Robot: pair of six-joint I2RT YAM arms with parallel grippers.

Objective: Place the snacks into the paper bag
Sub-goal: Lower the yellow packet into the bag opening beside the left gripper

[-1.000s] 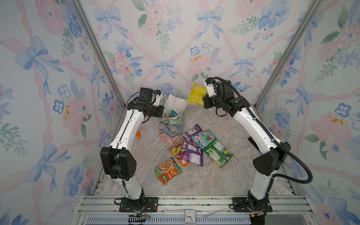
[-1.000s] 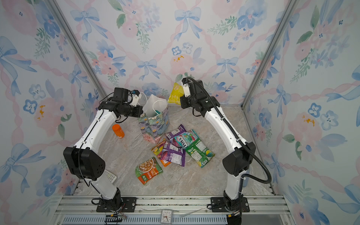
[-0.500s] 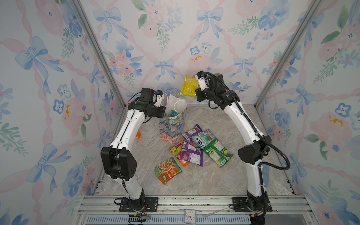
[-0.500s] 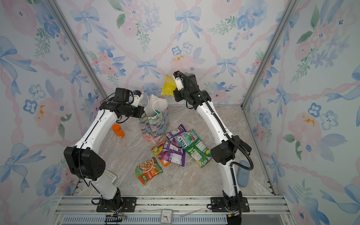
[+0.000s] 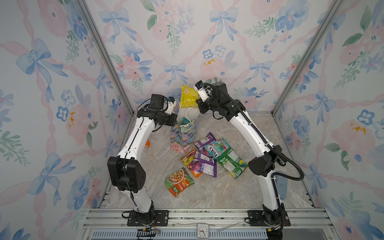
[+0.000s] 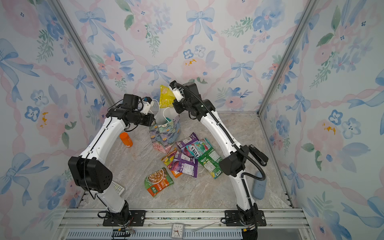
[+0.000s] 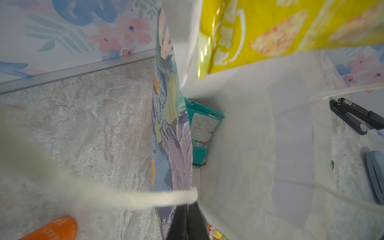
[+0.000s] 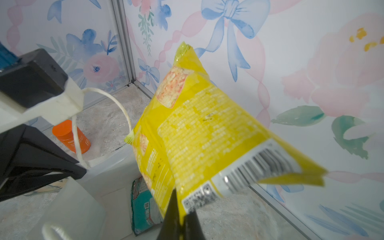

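Right wrist view: my right gripper, clamped on the flat yellow plastic snack packet, has swung over the floral paper bag that my left gripper pinches open, so dropping comes next.

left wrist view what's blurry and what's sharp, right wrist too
Left wrist: near handle is a soft smear, yellow packet out of focus with glare streaks, teal packet in the bag sharp. Right wrist: yellow packet's barcode end blurred, orange bottle fairly crisp.

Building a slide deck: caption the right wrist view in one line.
Right pincer holds a yellow packet over the paper bag, a teal packet already inside.
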